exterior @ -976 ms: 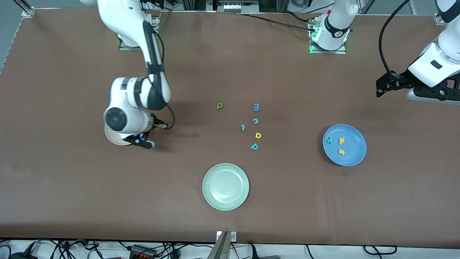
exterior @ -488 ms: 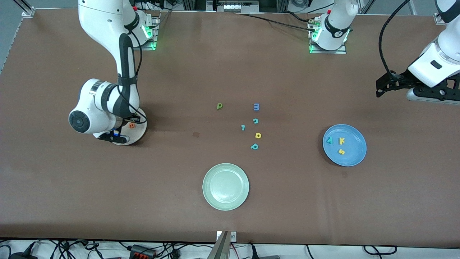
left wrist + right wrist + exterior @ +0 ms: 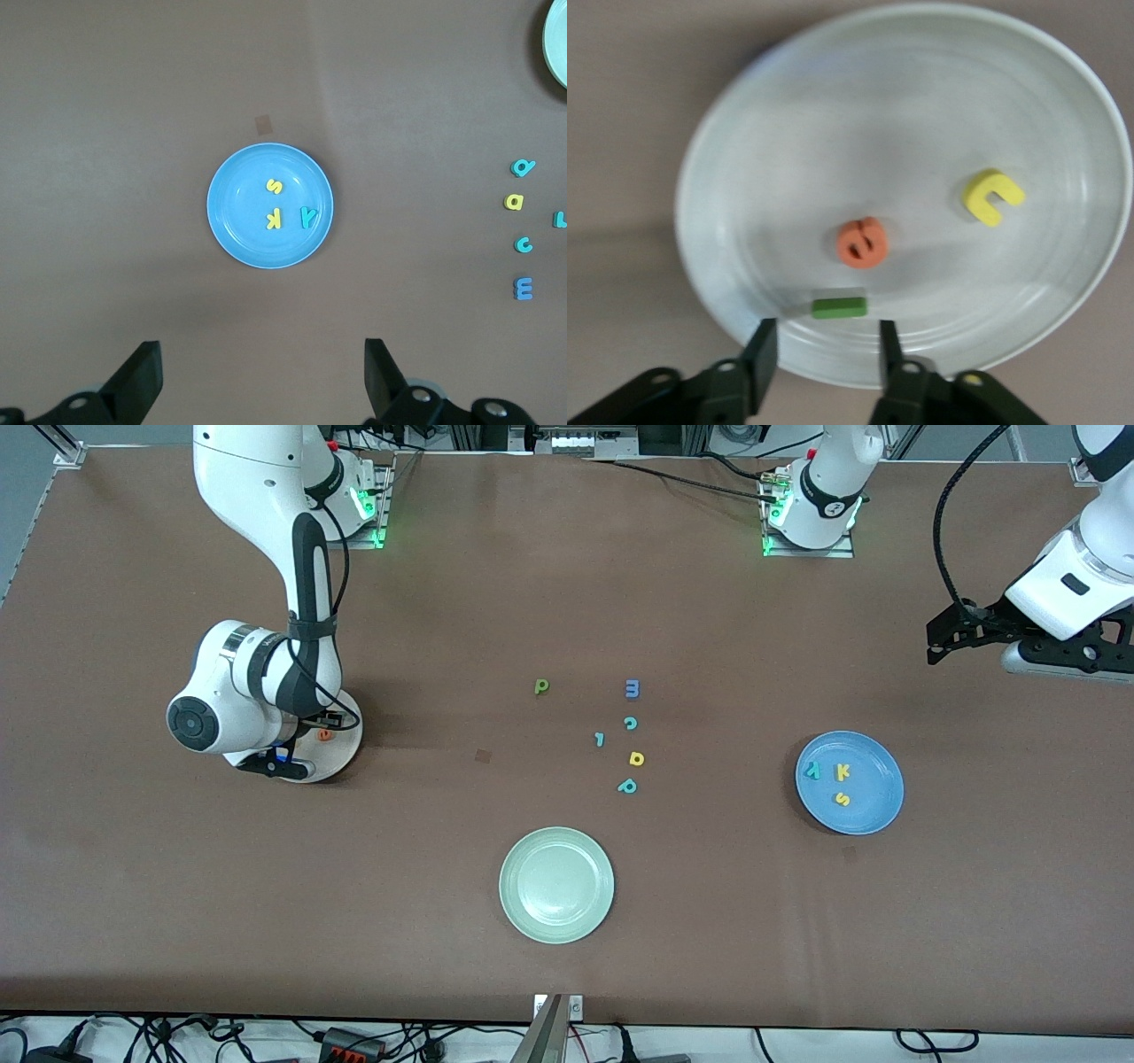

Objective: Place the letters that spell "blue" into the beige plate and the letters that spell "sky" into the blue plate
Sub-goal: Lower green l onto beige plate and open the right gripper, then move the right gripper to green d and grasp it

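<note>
Over the beige plate (image 3: 344, 749) (image 3: 744, 133) at the right arm's end of the table, my right gripper (image 3: 285, 760) (image 3: 826, 335) hangs open. The dark green bar l (image 3: 839, 307) lies free in the plate just past its fingertips. The orange e (image 3: 325, 734) (image 3: 862, 243) and yellow u (image 3: 993, 197) lie in the plate too. The dark green b (image 3: 541, 686) lies on the table. The blue plate (image 3: 873, 815) (image 3: 248, 239) holds the yellow s (image 3: 842, 799) (image 3: 274, 186), yellow k (image 3: 842, 771) (image 3: 275, 218) and teal y (image 3: 811, 771) (image 3: 307, 215). My left gripper (image 3: 937, 645) (image 3: 261, 363) waits open, high above the table.
A pale green plate (image 3: 556, 884) (image 3: 558, 44) sits nearest the front camera. Mid-table lie a blue m (image 3: 632, 688), teal c (image 3: 630, 724), teal l (image 3: 600, 739), yellow d (image 3: 636, 758) and teal p (image 3: 627, 786).
My right arm swung toward its own end of the table, uncovering the beige plate and the orange e. Its jaws have opened. The left arm stayed still.
</note>
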### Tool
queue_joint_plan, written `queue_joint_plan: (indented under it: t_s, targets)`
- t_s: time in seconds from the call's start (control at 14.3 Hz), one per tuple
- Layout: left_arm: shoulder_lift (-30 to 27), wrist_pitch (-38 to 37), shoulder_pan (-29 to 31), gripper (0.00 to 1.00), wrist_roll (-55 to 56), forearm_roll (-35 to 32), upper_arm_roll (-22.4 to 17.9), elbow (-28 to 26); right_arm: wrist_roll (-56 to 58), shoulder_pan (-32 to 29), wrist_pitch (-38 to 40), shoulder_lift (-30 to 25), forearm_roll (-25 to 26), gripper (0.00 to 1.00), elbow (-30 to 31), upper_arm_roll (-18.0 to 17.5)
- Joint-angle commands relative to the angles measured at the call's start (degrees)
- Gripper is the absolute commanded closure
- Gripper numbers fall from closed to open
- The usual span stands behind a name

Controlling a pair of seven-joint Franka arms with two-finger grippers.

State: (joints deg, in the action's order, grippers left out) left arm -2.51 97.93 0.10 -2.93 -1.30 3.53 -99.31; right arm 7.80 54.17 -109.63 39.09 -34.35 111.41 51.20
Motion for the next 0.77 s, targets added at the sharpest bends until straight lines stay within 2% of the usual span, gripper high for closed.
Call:
queue_joint_plan:
  t_s: [0.0, 0.21, 0.42, 0.7]
  targets:
    - [0.84, -1.42, 0.25, 0.0, -1.11, 0.42, 0.34, 1.84, -1.28, 4.17, 1.08, -1.92, -0.54, 0.0, -2.77, 0.22]
    - [0.84, -1.43, 0.25, 0.0, -1.11, 0.42, 0.34, 1.84, -4.55, 11.9, 0.03, -1.83, -4.92, 0.0, -3.92, 0.22]
    - [0.84, -1.43, 0.25, 0.0, -1.11, 0.33, 0.34, 1.84, -5.51, 19.63, -3.12, -1.74, -5.81, 0.0, -4.1, 0.22]
    - [0.84, -1.43, 0.34, 0.0, -1.02, 0.42, 1.13, 1.84, -12.27, 25.36, -7.34, -1.21, -8.18, 0.0, -4.01, -0.39]
